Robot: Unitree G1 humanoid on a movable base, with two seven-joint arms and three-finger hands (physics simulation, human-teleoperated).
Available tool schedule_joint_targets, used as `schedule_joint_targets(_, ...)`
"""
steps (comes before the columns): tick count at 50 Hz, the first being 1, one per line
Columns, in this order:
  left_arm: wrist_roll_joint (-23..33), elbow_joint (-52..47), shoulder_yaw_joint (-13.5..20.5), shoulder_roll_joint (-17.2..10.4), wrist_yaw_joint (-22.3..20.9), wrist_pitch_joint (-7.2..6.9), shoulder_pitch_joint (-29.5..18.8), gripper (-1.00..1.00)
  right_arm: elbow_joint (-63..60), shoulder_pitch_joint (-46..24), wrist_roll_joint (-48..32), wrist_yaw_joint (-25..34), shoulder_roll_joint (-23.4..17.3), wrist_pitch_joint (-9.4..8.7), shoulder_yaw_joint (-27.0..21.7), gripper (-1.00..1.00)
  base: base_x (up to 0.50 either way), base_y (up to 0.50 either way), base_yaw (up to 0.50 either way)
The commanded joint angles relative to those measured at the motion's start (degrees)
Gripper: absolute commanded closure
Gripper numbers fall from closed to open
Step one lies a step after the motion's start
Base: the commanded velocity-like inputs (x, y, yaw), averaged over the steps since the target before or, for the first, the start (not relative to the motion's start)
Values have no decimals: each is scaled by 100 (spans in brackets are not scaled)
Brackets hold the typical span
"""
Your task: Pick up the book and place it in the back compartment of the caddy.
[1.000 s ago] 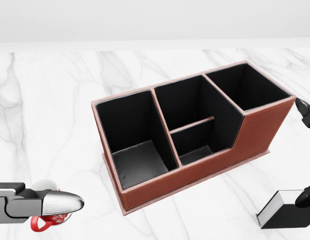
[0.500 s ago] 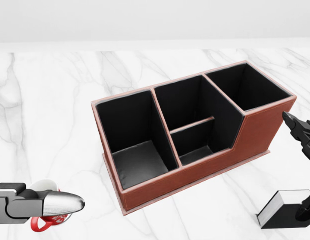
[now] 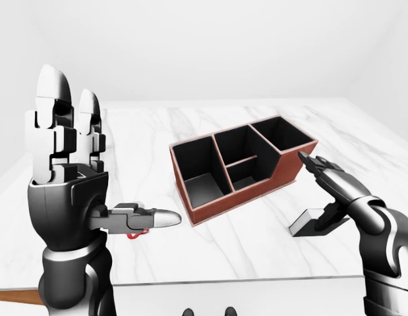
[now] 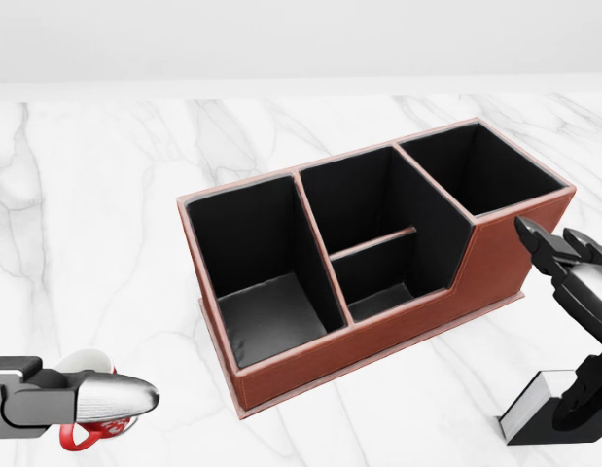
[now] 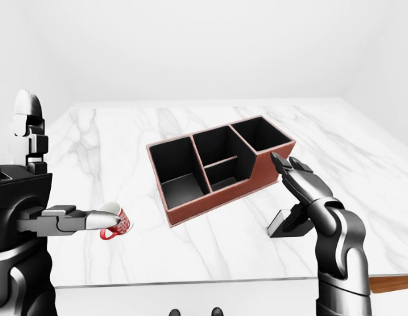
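Observation:
The book [image 4: 544,416], black with a white page edge, lies on the marble table at the head view's bottom right. My right hand [image 3: 312,192] is open over it. Its thumb [image 3: 325,220] reaches down to the book, while its long fingers [image 4: 548,248] stretch up-left toward the right end of the caddy [image 4: 378,336]. The caddy is brown with black lining, holds several empty compartments and sits mid-table, angled. My left hand [image 3: 111,158] is raised at the left and open, fingers pointing up and thumb [image 4: 111,394] jutting right.
A white mug with red pattern and handle [image 5: 115,224] stands on the table [image 4: 96,224] under my left thumb. The table's near edge [image 3: 256,282] runs along the bottom of the eye views, with a brown wooden strip [image 5: 391,283] below it.
My right hand's long fingers have swung left in the head view, closer to the caddy's right end. The book, the caddy and my left hand have stayed put.

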State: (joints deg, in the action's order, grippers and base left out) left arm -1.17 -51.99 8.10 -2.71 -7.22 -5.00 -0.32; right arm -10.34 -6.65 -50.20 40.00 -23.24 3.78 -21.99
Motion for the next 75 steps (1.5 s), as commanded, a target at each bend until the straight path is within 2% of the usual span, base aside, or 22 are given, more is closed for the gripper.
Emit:
schedule_joint_targets(1,-10,-4,2,0,2,0,14,-100,-108,116,-155,0,100,122,59,-100,0,0,0)
schedule_joint_targets(27,12,-7,-39,4,3,0,-4,-100,356,228,-289,0,103,122,16,-100,0,0,0)
schedule_joint_targets(45,18,-53,-34,3,2,0,-2,-100,1219,97,-390,-556,-22,122,237,-100,0,0,0)
schedule_joint_targets(75,12,-96,-37,-2,6,0,-26,-100,1579,224,-518,-887,-64,122,278,-100,0,0,0)
